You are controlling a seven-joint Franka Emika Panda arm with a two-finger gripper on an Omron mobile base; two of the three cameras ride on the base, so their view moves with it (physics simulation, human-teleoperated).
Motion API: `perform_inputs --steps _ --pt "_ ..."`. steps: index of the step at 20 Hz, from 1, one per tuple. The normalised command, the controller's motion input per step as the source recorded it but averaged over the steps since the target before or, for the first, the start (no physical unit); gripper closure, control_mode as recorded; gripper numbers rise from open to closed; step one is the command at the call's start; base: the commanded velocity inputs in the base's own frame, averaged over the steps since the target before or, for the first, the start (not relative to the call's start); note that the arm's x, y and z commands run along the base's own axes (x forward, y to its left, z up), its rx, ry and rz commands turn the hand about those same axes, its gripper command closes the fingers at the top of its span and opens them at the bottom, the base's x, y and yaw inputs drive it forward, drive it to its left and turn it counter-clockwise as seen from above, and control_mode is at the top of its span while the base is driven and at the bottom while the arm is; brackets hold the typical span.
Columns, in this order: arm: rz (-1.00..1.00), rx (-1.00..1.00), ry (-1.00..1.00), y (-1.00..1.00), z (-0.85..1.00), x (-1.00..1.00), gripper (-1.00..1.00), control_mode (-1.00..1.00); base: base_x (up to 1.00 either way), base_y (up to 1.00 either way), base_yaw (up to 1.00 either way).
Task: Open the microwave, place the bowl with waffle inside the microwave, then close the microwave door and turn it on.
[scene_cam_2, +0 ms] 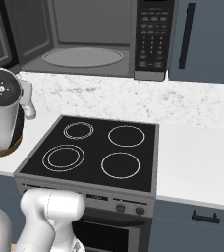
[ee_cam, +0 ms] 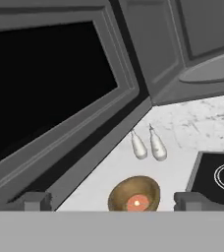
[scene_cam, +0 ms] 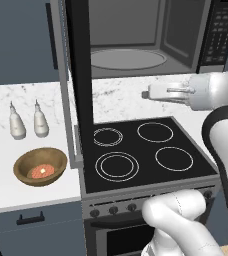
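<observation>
My end effector [ee_cam: 113, 202] hangs spread wide and empty away from the bowl with waffle [ee_cam: 134, 195], which sits on the tabletop [scene_cam: 1, 165] beside two bottles [scene_cam: 27, 121], the microwave door [ee_cam: 50, 93] swung open to clear loading.

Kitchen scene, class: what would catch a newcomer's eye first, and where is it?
The microwave door stands swung wide open, baring the grey cavity and the glass turntable above the black stovetop. On the white counter left of the stove sits the bowl with waffle, two white bottles behind it.
</observation>
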Motion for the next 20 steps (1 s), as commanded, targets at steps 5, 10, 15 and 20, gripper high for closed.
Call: perform_inputs --steps 5,10,15,20 --pt "-0.18 -0.33 0.39 -0.37 -0.64 0.42 -1.0 -1.0 0.0 0.0 0.0" --pt "-0.26 -0.27 0.37 -0.01 -1.0 0.16 -1.0 -1.0 0.0 0.0 0.0" --pt "-0.23 -0.1 0.34 -0.09 -1.0 0.29 -1.0 -1.0 0.0 0.0 0.0" --pt "-0.09 0.06 0.38 -0.18 -0.9 0.0 -1.0 -1.0 0.0 0.0 0.0"
